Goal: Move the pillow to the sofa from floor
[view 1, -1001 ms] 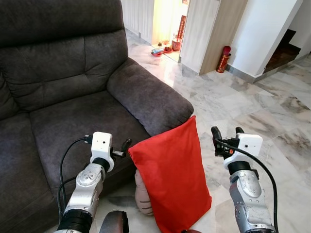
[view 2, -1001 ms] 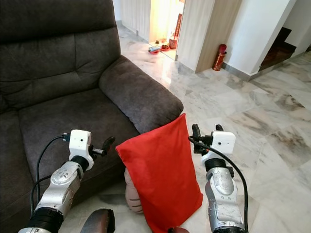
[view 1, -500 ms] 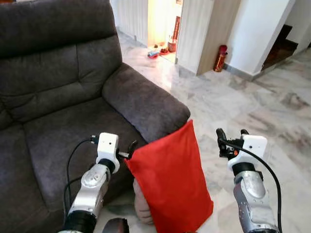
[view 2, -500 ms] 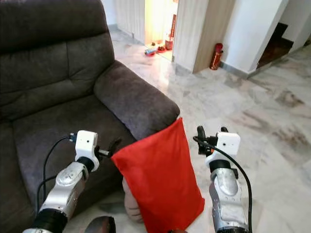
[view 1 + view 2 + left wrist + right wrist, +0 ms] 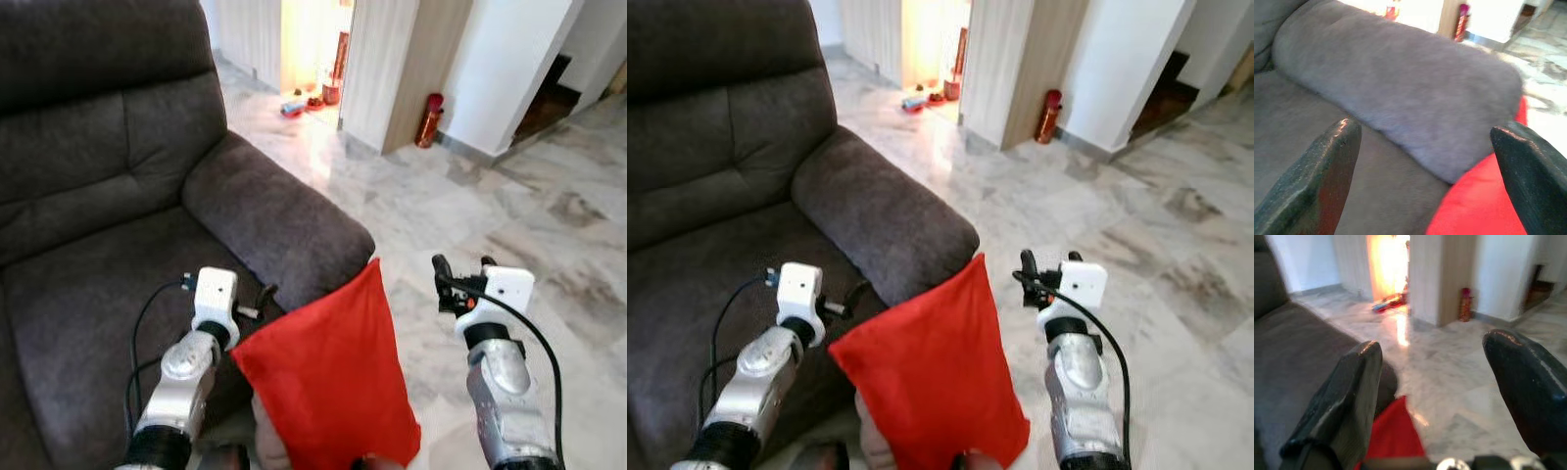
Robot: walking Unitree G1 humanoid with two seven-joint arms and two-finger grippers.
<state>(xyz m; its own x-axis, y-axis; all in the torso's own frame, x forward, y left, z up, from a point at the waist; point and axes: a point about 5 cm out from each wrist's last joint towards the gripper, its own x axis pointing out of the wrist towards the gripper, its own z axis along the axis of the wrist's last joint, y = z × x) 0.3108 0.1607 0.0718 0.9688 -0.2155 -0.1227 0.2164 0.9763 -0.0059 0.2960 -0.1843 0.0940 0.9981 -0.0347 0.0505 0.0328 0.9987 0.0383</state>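
A red pillow [image 5: 328, 382] stands on edge on the floor, leaning against the front of the dark grey sofa [image 5: 88, 323] below its armrest [image 5: 274, 220]. My left gripper [image 5: 261, 298] is open, just left of the pillow's upper edge and in front of the armrest. In the left wrist view the armrest [image 5: 1400, 93] lies between the spread fingers, with the pillow [image 5: 1484, 196] at one side. To the right of the pillow's top corner my right gripper [image 5: 462, 266] is held up, open and holding nothing. The right wrist view catches the pillow [image 5: 1393, 435] low between the fingers.
Marble floor [image 5: 549, 225] spreads to the right. A red bottle-shaped object [image 5: 428, 106] stands by a wooden wall panel [image 5: 407, 69]. Small items lie in a bright doorway [image 5: 299, 98]. A dark stairway opening [image 5: 544, 93] is at far right. Something beige [image 5: 263, 441] lies beneath the pillow.
The whole picture has shifted as the camera moved; the sofa and pillow now sit lower and further left. Both grippers stay open on either side of the pillow.
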